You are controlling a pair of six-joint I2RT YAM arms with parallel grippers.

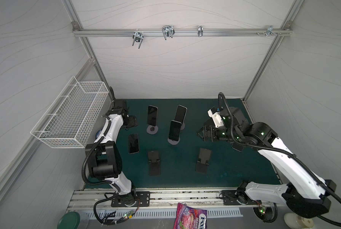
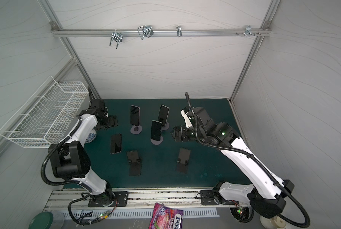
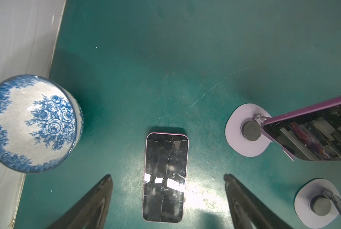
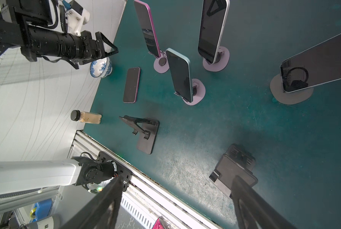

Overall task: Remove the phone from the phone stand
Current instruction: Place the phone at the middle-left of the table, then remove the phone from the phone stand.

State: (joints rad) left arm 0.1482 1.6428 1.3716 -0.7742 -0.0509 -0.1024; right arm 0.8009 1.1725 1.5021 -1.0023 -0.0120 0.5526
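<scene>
On the green counter (image 1: 185, 178) I count five phones. Four of them lean on round stands (image 4: 223, 61), one phone to each stand.
- The purple phone (image 1: 152, 118) is far back and left of the middle.
- The silver phone (image 1: 180, 114) is far back in the middle.
- The blue phone (image 1: 174, 130) is just near of the silver one.
- The fourth phone (image 4: 320, 65) is on the right. In both top views the right arm hides most of it.

The flat phone (image 1: 133, 143) is on no stand. It lies screen up on the left of the counter, and its glass is cracked.

Two black folding stands sit nearer, the left folding stand (image 1: 154, 162) and the right folding stand (image 1: 203, 162).

I count three things that can hold stuff.
- One white wire basket (image 1: 72, 117) hangs on the left wall. It is empty.
- One blue-and-white bowl (image 3: 33, 123) stands at the left edge of the counter. Its top shows white with painted blue flowers.
- One little bottle (image 4: 86, 117) with a black cap stands upright at the near left edge. It has brown stuff inside.

One purple snack bag (image 1: 190, 217) lies off the counter at the near side.

The left fingers (image 3: 94, 204) are apart and hold nothing. They hang just far of the flat phone. The right fingers (image 4: 106, 202) are apart too and hold nothing. They point left, to the right of the blue phone.
</scene>
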